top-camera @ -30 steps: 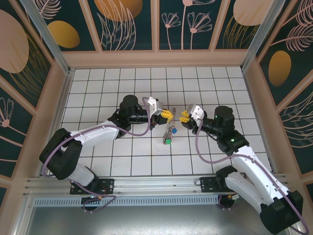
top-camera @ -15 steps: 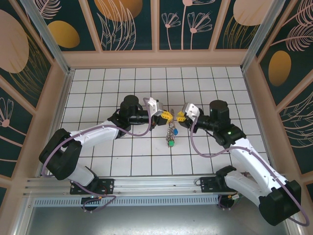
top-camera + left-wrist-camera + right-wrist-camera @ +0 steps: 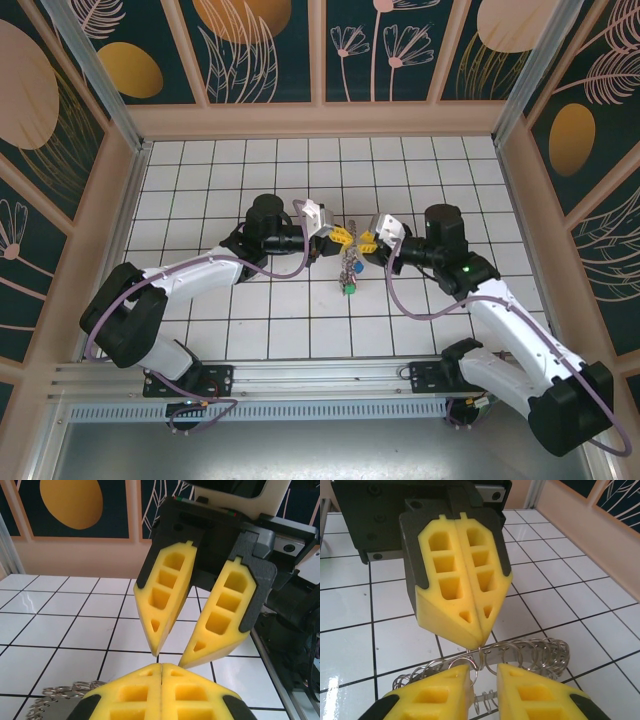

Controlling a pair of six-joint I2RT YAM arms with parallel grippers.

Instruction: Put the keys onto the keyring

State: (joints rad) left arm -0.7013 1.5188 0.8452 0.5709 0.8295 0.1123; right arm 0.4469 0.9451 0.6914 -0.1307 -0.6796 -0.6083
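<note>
The left gripper (image 3: 479, 641) was pressed shut, pinching the keyring (image 3: 532, 652) at its tip; the right gripper (image 3: 170, 657) faced it, fingers narrowly spread. The keys (image 3: 348, 272) clustered at 6 o'clock of both grippers.

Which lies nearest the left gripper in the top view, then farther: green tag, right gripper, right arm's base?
1. Right gripper, just to its right.
2. Green tag, below, under the keys.
3. Right arm's base, far lower right, near edge.
</note>
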